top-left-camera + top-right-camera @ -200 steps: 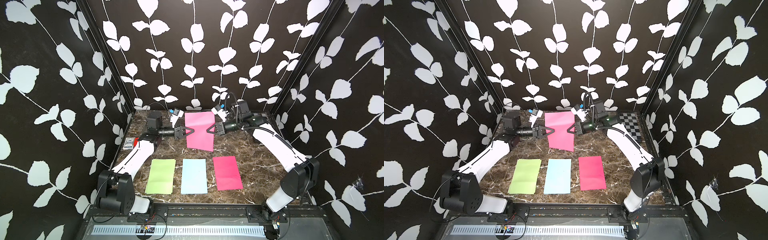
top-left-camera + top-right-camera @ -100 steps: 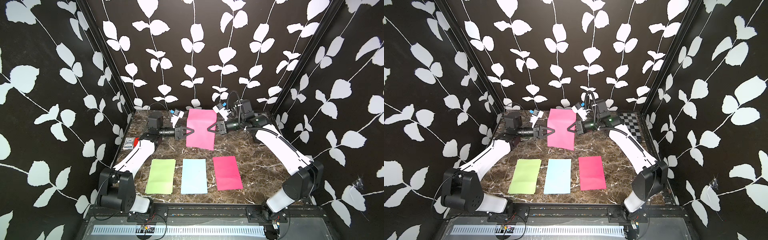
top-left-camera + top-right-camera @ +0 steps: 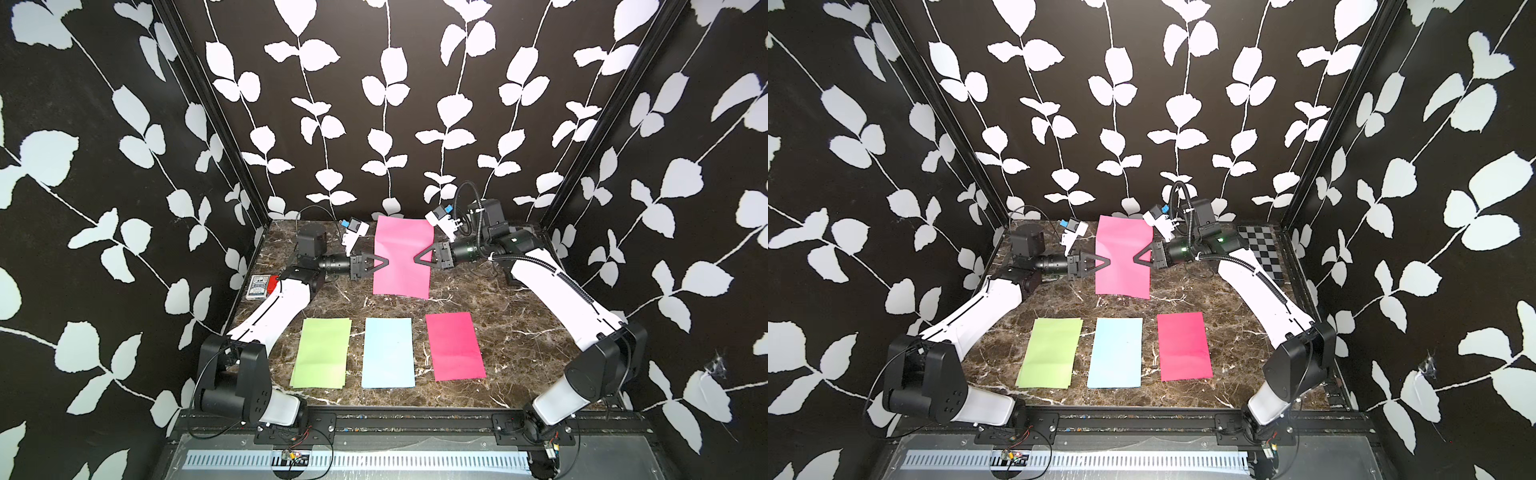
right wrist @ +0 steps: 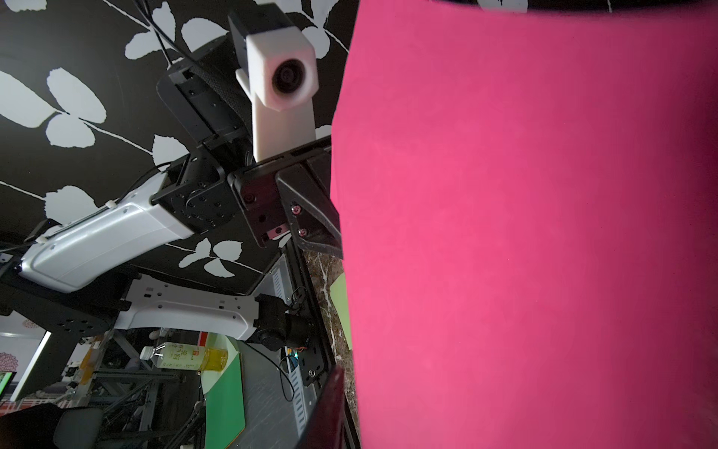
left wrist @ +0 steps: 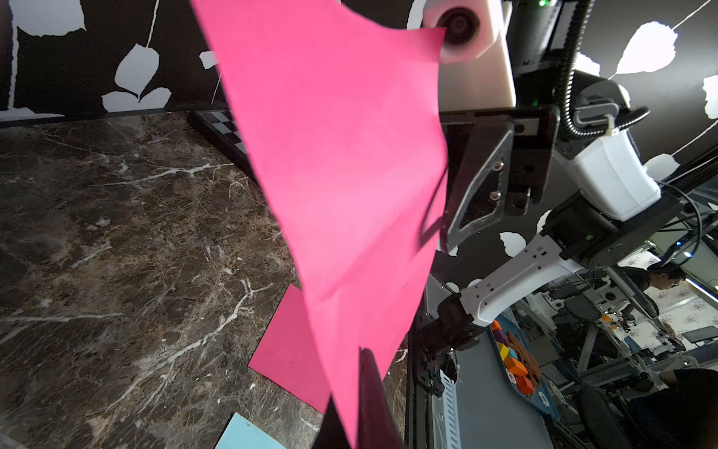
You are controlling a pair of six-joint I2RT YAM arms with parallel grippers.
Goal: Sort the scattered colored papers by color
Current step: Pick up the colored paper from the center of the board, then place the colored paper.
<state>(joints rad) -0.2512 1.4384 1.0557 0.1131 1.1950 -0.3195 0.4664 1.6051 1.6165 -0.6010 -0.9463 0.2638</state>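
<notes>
Held pink sheet (image 3: 401,257): thin, matte, rectangular, slightly buckled, hanging upright above the rear of the tabletop. Pinched at its left edge by left gripper (image 3: 386,262), jaws fully closed on the paper. Right edge overlapped by the tips of right gripper (image 3: 417,259); jaws there slightly open, whether moving impossible to tell. Flat in a front row, apart from each other, left to right: green sheet (image 3: 321,353), blue sheet (image 3: 388,353), magenta sheet (image 3: 454,347). Beneath: glossy brown marble-patterned tabletop (image 3: 519,332), white-veined. At right rear edge, checkerboard (image 3: 1260,245); at left edge, small card box (image 3: 259,286).
</notes>
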